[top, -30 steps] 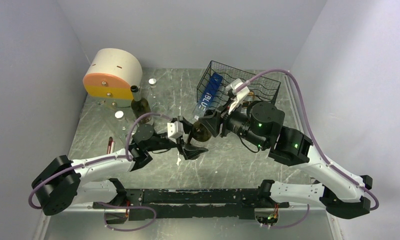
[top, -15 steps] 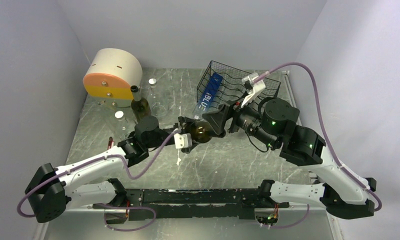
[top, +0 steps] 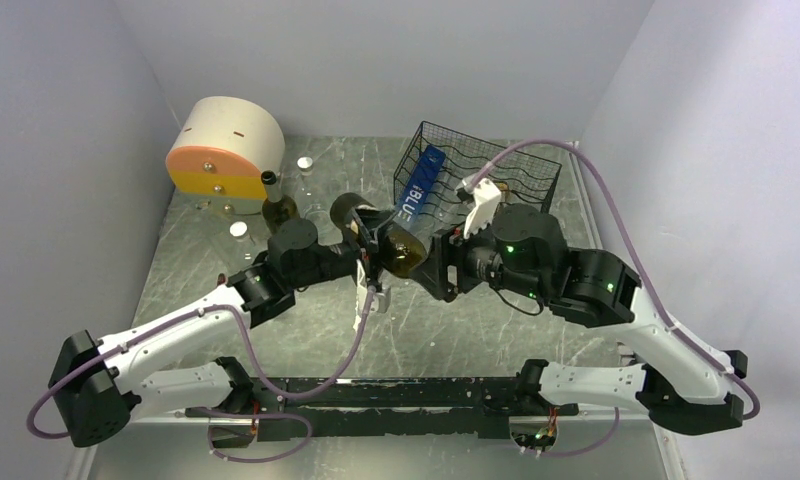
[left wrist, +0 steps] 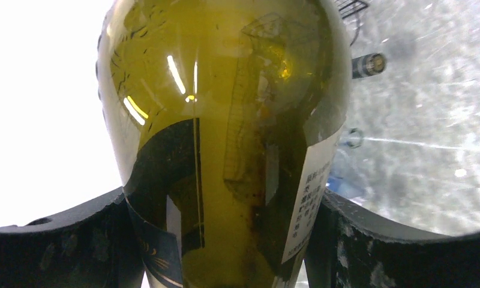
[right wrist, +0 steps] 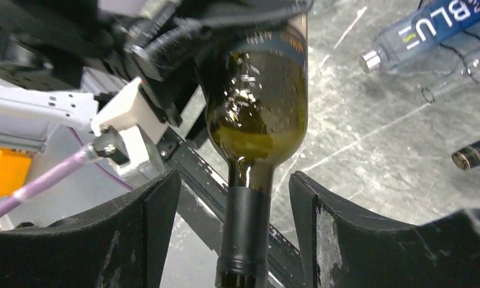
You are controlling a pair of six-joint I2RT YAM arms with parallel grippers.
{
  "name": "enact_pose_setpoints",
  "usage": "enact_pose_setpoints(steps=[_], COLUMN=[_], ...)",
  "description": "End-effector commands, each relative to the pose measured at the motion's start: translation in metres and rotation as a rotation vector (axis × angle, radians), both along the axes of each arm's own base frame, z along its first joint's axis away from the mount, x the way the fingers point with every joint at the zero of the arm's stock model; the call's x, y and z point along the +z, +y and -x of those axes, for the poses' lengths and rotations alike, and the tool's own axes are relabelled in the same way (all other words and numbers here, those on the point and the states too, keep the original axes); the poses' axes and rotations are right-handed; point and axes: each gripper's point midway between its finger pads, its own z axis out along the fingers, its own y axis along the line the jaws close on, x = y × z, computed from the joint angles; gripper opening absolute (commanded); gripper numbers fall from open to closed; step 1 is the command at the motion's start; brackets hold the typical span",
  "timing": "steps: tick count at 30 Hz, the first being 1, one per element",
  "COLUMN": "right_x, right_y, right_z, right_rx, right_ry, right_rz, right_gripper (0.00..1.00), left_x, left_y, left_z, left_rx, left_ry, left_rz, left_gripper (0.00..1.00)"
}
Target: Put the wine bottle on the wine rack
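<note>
The wine bottle (top: 401, 255), olive-green glass with a dark label and black neck foil, is held off the table, roughly level, in front of the black wire wine rack (top: 481, 170). My left gripper (top: 374, 245) is shut on the bottle's body; in the left wrist view both fingers (left wrist: 93, 240) press against the bottle (left wrist: 225, 120). My right gripper (top: 441, 268) is open around the neck. In the right wrist view the neck (right wrist: 245, 228) stands between the fingers (right wrist: 147, 234) with a gap on each side.
A blue-labelled clear bottle (top: 416, 190) lies in the rack's left side. A second wine bottle (top: 278, 208) stands beside a white-and-orange drum (top: 224, 150). Clear bottles with white caps (top: 238, 229) are at back left, and a red pen (top: 220, 290) at the left.
My left gripper has risen a little and turned, still holding the bottle's body. The bottle has shifted slightly left. The right wrist has rolled and dropped lower.
</note>
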Motion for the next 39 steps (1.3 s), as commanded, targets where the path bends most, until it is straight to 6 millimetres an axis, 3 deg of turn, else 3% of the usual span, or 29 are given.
enact_pose_setpoints(steps=[1, 9, 18, 27, 33, 35, 37, 39], right_x=[-0.034, -0.070, -0.095, -0.110, -0.110, -0.108, -0.104, -0.097], right_y=[-0.004, -0.003, 0.004, 0.009, 0.010, 0.009, 0.006, 0.003], right_z=[0.004, -0.009, -0.021, -0.030, -0.036, -0.039, -0.043, -0.047], right_rx=[-0.022, -0.106, -0.133, -0.146, -0.152, -0.164, -0.188, -0.215], right_ry=[0.094, 0.164, 0.164, 0.138, 0.117, 0.106, 0.092, 0.071], right_rz=[0.095, 0.248, 0.329, 0.347, 0.350, 0.346, 0.341, 0.323], right_gripper=[0.69, 0.59, 0.48, 0.39, 0.35, 0.22, 0.02, 0.00], left_x=[0.085, 0.081, 0.077, 0.085, 0.084, 0.083, 0.080, 0.075], left_y=[0.001, -0.016, -0.014, -0.011, -0.012, -0.011, -0.008, -0.005], left_z=[-0.016, -0.034, -0.037, -0.033, -0.028, -0.028, -0.029, -0.030], left_rx=[0.053, 0.037, 0.054, 0.051, 0.021, 0.028, 0.048, 0.068], left_ry=[-0.311, -0.418, -0.442, -0.347, -0.261, -0.237, -0.202, -0.172], left_rz=[0.054, -0.098, -0.116, -0.049, -0.003, 0.018, 0.054, 0.079], left_gripper=[0.07, 0.07, 0.07, 0.07, 0.08, 0.16, 0.34, 0.54])
